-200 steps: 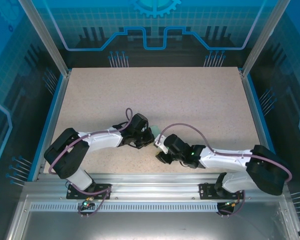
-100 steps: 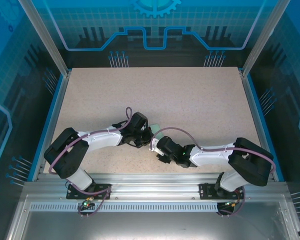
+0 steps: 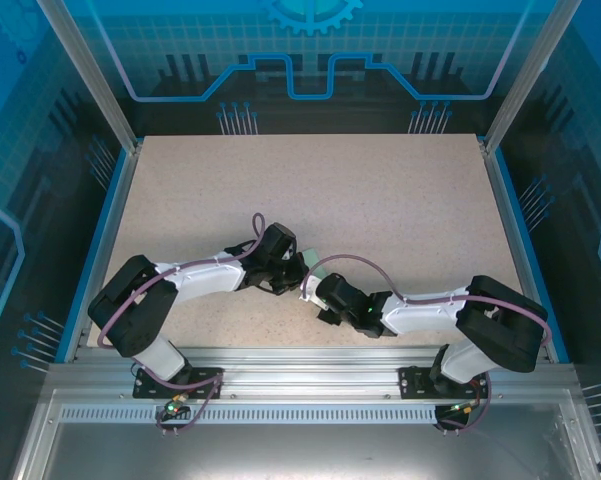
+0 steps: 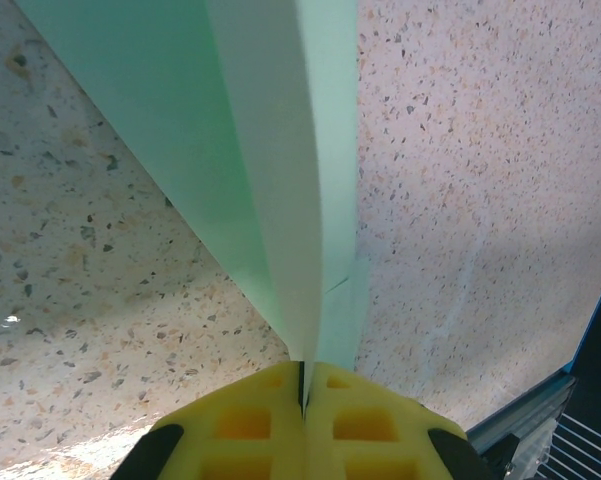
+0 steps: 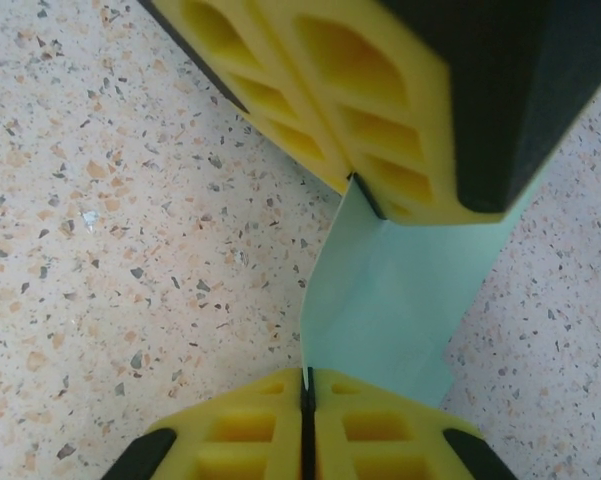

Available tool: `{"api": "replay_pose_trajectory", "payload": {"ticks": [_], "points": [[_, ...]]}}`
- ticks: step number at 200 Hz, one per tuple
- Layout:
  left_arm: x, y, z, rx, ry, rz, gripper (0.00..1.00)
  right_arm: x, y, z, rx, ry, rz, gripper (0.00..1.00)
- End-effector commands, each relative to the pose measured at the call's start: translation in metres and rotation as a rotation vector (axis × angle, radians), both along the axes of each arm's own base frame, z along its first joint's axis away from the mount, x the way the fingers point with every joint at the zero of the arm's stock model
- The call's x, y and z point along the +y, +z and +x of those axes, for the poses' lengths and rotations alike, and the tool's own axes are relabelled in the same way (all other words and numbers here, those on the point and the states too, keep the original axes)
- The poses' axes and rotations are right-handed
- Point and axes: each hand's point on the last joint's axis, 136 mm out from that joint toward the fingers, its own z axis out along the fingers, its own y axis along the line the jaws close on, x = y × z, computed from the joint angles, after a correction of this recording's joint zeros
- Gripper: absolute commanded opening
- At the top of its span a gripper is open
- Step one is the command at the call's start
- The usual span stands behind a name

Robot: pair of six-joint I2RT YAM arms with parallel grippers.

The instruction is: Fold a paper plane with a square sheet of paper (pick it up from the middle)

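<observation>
Folded mint-green paper [image 5: 390, 300], pinched upright

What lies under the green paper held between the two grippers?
The speckled table shows beneath the paper, which is pinched by the left gripper and the right gripper. The part of the table directly behind the paper is covered.

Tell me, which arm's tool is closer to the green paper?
Neither, it's a tie: the left tool and the right tool are both shut on the paper, pinching it close together.
</observation>
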Motion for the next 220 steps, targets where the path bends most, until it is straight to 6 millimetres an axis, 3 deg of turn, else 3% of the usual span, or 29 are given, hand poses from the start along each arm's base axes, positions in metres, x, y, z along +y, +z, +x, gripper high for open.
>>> {"api": "replay_pose_trajectory", "payload": {"ticks": [1,34,76,93,121,160,220], "points": [[0.0,-0.002,-0.002,0.015,-0.02,0.013,0.0,0.009,0.009,0.002,-0.01,-0.017,0.076,0.04],[0.002,0.0,-0.003,0.005,-0.017,0.01,0.1,0.01,0.006,0.0,0.047,-0.046,0.12,0.0],[0.016,0.007,-0.001,-0.026,0.027,0.029,0.39,0.008,0.004,0.001,0.17,-0.106,0.229,0.0],[0.026,0.012,0.001,-0.041,0.054,0.051,0.58,0.008,0.004,0.001,0.234,-0.128,0.296,0.0],[0.041,0.02,-0.001,-0.075,0.08,0.089,0.7,0.007,0.008,0.003,0.36,-0.161,0.428,0.0],[0.051,0.028,-0.003,-0.105,0.093,0.11,0.76,0.006,0.014,0.008,0.467,-0.183,0.549,0.0],[0.043,0.036,-0.005,-0.146,0.058,0.048,0.72,0.002,0.013,0.016,0.644,-0.236,0.673,0.0]]}}
